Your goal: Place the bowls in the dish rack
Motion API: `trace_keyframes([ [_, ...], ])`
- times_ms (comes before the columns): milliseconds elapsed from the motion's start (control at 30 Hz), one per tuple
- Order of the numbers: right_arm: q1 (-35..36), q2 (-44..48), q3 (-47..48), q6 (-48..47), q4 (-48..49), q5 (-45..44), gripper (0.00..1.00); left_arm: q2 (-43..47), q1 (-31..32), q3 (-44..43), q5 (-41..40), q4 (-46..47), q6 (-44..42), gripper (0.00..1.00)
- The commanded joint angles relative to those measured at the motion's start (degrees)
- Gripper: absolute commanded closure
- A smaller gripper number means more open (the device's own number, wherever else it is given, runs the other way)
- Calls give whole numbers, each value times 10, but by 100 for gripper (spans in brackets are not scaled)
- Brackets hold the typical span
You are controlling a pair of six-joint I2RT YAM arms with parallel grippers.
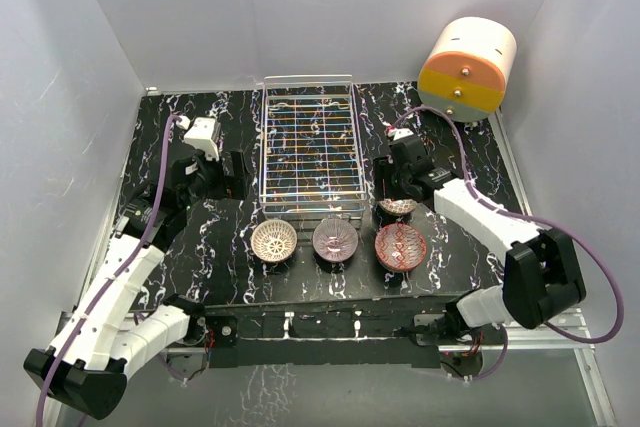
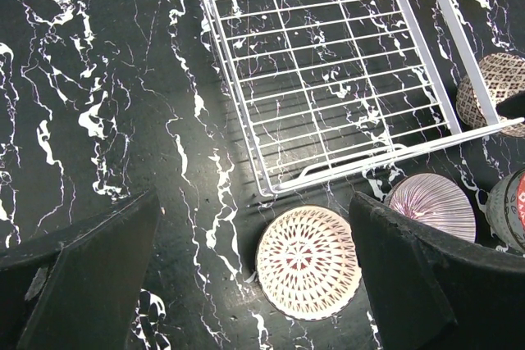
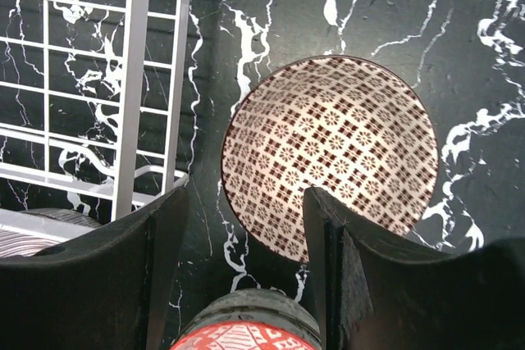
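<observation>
Rack: the dish rack [image 1: 311, 147] sits in the middle of the black marbled tabletop [image 1: 190, 267], and no bowl is in it yet.
Bowls in a row: three stand upright on the tabletop just in front of the rack's near edge: a lattice bowl [image 1: 274, 241] on the left, a purple bowl [image 1: 335, 238] in the middle, a red bowl [image 1: 401, 246] on the right.
Fourth bowl: a checked bowl [image 3: 330, 153] stands beside the rack's near right corner, just behind the red one.
Right gripper: the right gripper [image 3: 246, 276] hangs over the checked bowl's near rim with its fingers apart, one finger inside the rim and one outside. Whether either finger touches the rim I cannot tell.
Left gripper: the left gripper [image 2: 254, 276] hovers beside the rack's left side with fingers wide apart, holding nothing.
Progress: by my reading the loading has not begun; the first pickup looks to be the checked bowl.
Risk, grip: a thin rim pinch on glazed ceramic may slip or let the bowl swing and tilt as it lifts.
Risk, neighbours: the red bowl lies right beside the outer finger, so a low approach could knock it.
Risk, rack: the rack's raised wire side is near; too low a carry could catch the bowl on it and shove the rack.
</observation>
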State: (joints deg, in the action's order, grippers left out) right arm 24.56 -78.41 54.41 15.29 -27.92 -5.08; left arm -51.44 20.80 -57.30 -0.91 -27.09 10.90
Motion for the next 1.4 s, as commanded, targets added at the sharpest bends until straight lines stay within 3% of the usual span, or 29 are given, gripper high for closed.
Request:
trace_keyframes([
  [0, -3, -21, -5, 1, 63, 35, 40, 8, 2, 6, -5, -2, -1, 3],
  [167, -4, -46, -15, 7, 70, 20, 40, 9, 3, 8, -6, -5, 0, 3],
  [233, -4, -51, -18, 10, 73, 12, 45, 10, 3, 8, -9, -7, -1, 3],
  [600, -4, -82, -19, 11, 83, 7, 53, 11, 2, 8, -13, -8, -2, 3],
  [1067, -3, -119, -24, 37, 93, -46, 57, 5, 2, -1, -10, -6, -2, 3],
  [1167, -3, -121, -21, 42, 93, -61, 64, 6, 2, -2, -8, -6, -2, 3],
  [1367, -4, -125, -12, 54, 81, -90, 91, 9, 2, -1, -10, -9, -4, 3],
])
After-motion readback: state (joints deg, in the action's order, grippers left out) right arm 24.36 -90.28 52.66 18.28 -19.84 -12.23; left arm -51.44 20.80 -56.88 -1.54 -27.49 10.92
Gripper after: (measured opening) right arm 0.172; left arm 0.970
